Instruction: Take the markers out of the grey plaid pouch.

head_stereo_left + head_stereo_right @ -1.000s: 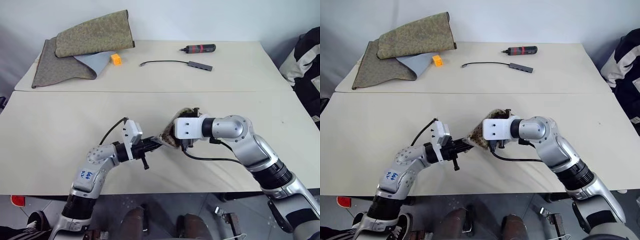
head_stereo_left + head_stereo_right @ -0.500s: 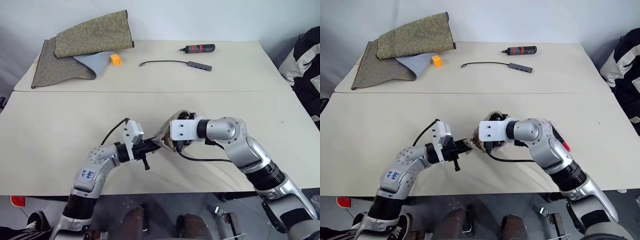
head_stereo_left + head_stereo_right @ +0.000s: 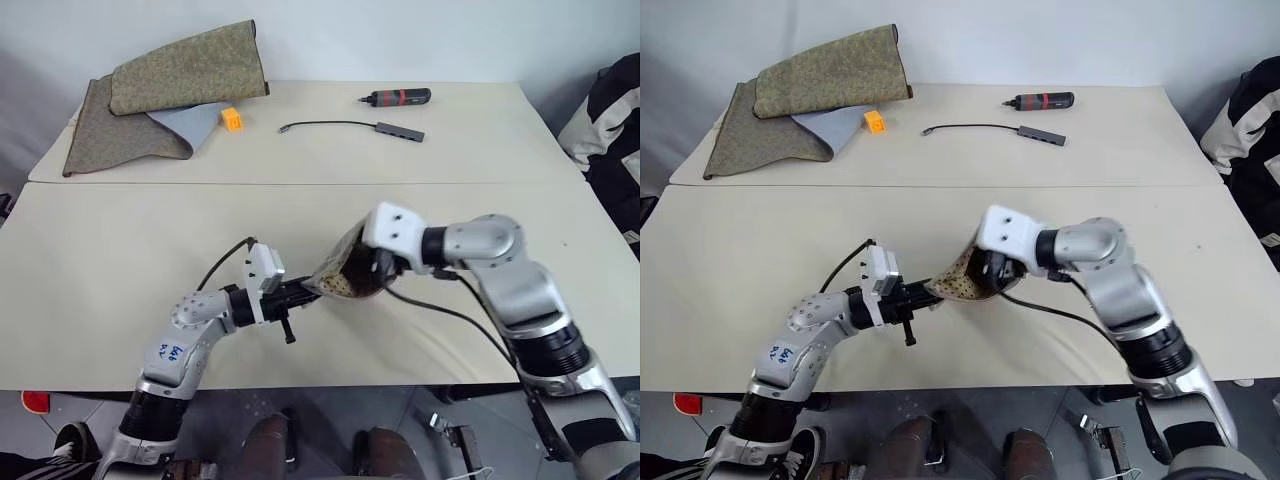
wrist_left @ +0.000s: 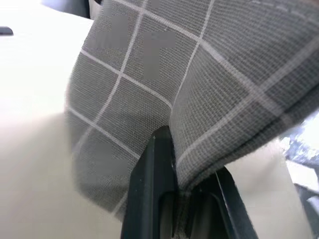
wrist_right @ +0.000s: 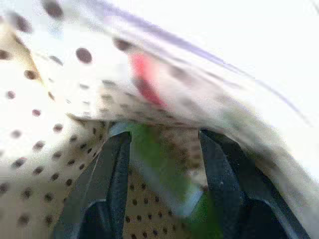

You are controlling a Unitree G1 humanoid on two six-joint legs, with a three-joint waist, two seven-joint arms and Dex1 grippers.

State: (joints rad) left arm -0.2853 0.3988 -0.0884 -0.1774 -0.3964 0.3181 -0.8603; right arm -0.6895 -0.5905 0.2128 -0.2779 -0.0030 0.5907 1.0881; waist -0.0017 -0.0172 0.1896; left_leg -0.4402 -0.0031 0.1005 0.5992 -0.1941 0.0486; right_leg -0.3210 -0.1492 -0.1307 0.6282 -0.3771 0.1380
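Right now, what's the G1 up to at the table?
It is working on a grey plaid pouch held up over the near table. The left gripper is shut on one corner of the pouch. The right gripper reaches into the pouch's open, dotted inside, with its fingers either side of a green marker; whether they have closed on it is unclear. A small red patch shows on the lining nearer the rim. The green marker is inside the pouch.
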